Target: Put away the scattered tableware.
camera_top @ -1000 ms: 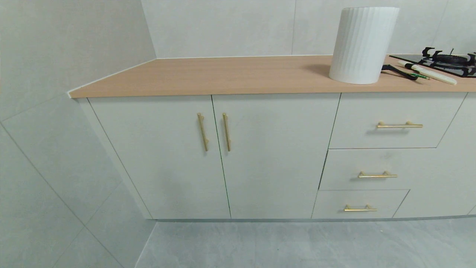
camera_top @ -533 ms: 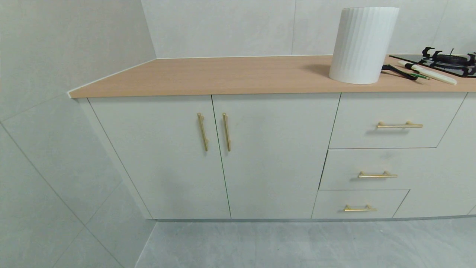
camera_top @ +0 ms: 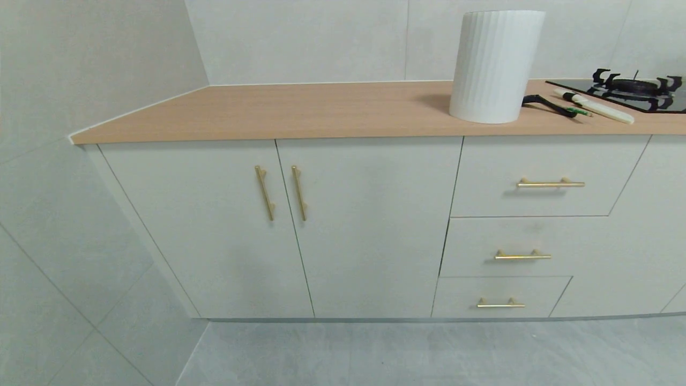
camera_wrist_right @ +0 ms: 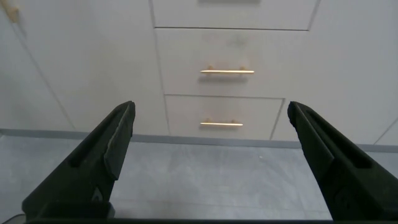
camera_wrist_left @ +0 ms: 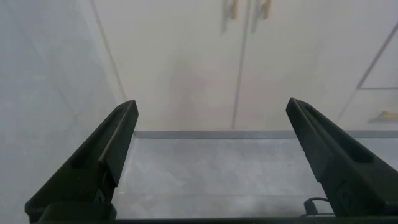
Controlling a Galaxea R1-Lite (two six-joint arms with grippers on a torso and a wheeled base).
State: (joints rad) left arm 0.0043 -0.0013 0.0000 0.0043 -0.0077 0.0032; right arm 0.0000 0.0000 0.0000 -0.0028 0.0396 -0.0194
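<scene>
Ribbed canister on countertop — contents hidden, utensils beside, left gripper, right gripper — jaws wide

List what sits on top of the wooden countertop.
A white ribbed container, loose utensils beside it, and a black hob. The container's inside is hidden.

Left gripper first: two matte black fingers, long flat wedges narrowing to blunt tips, each with a shallow recessed slot along its inner face. A thin dark cable curls beside one finger's base. Right gripper matches: same black tapered fingers, same slotted faces.
</scene>
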